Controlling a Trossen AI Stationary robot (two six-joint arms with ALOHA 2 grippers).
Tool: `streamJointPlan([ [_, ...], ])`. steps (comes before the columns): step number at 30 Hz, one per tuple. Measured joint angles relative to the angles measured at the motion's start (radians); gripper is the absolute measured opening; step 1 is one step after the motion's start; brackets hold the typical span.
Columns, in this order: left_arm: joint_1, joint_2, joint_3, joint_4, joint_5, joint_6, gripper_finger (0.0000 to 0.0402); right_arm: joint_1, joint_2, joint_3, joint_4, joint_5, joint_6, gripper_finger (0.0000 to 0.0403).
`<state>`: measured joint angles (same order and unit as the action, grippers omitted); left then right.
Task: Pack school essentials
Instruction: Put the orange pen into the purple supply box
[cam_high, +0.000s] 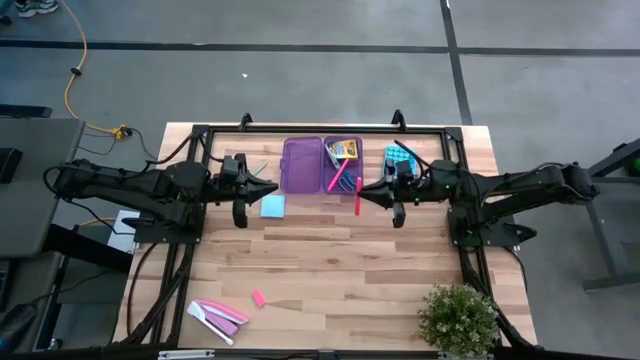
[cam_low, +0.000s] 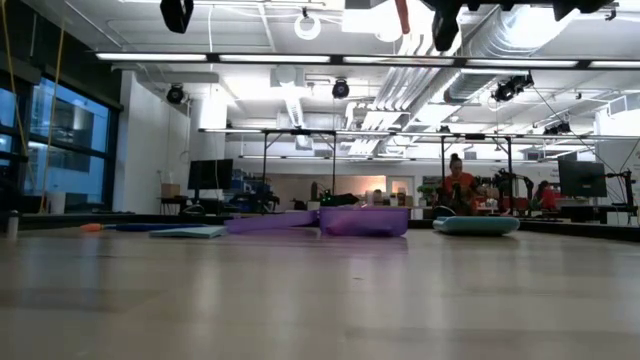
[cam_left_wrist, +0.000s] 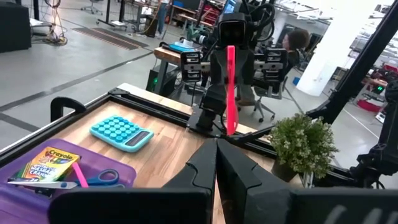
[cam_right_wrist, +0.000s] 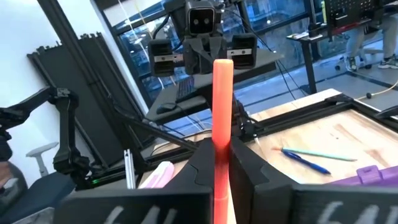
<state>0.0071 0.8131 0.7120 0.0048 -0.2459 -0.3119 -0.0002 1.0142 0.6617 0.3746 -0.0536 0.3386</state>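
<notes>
One pink marker (cam_high: 358, 196) sits clamped in the right gripper (cam_high: 362, 196) just beside the purple case (cam_high: 300, 165), left gripper (cam_high: 272, 187) pinched empty; release off-line and it likely lands outside the case.

A light-blue calculator (cam_high: 399, 158) with round buttons lies flat on the wooden table (cam_high: 330, 260) at about one o'clock from the table's middle, just right of the open purple case (cam_high: 301, 165), whose two halves sit at twelve o'clock near the far edge. A small potted plant (cam_high: 458, 318) with pale green leaves stands at the near right corner, around four o'clock, and flat pink-and-white pieces (cam_high: 217, 317) lie together at roughly seven o'clock near the front left edge. Beyond the table, a yellow cable (cam_high: 72, 95) trails over the grey floor at ten o'clock, and a person (cam_low: 457, 183) in a red top sits far back in the room.
</notes>
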Motion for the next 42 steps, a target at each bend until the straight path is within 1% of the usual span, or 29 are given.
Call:
streamJointPlan([
  [13,0.0,0.0,0.0,0.0,0.0,0.008,0.0,0.0,0.0,0.0,-0.001,0.001,-0.002,0.0],
  [15,0.0,0.0,0.0,0.0,0.0,0.008,0.0,-0.001,0.01,0.007,-0.007,0.033,0.001,0.0],
  [17,0.0,0.0,0.0,0.0,0.0,0.008,0.0,-0.016,0.033,0.05,-0.076,0.07,0.022,0.0],
  [20,0.0,0.0,0.0,0.0,0.0,0.008,0.0,-0.07,0.1,0.17,-0.253,0.105,0.024,0.0],
  [23,0.0,0.0,0.0,0.0,0.0,0.007,0.0,-0.15,0.2,0.29,-0.442,0.14,0.035,0.0],
  [26,0.0,0.0,0.0,0.0,0.0,0.006,0.0,-0.245,0.309,0.383,-0.595,0.15,0.126,0.0],
  [28,0.0,0.0,0.0,0.0,0.0,0.007,0.0,-0.305,0.383,0.42,-0.658,0.15,0.197,0.0],
  [31,0.0,0.0,0.0,0.0,0.0,0.008,0.0,-0.373,0.483,0.436,-0.671,0.129,0.281,0.0],
  [34,0.0,0.0,0.0,0.0,0.0,0.008,0.0,-0.415,0.567,0.437,-0.663,0.106,0.355,0.0],
  [38,0.0,0.0,0.0,0.0,0.0,0.009,0.0,-0.44,0.653,0.437,-0.67,0.105,0.437,0.0],
  [42,0.0,0.0,0.0,-0.001,0.0,0.031,0.0,-0.445,0.702,0.437,-0.668,0.109,0.495,0.0003],
])
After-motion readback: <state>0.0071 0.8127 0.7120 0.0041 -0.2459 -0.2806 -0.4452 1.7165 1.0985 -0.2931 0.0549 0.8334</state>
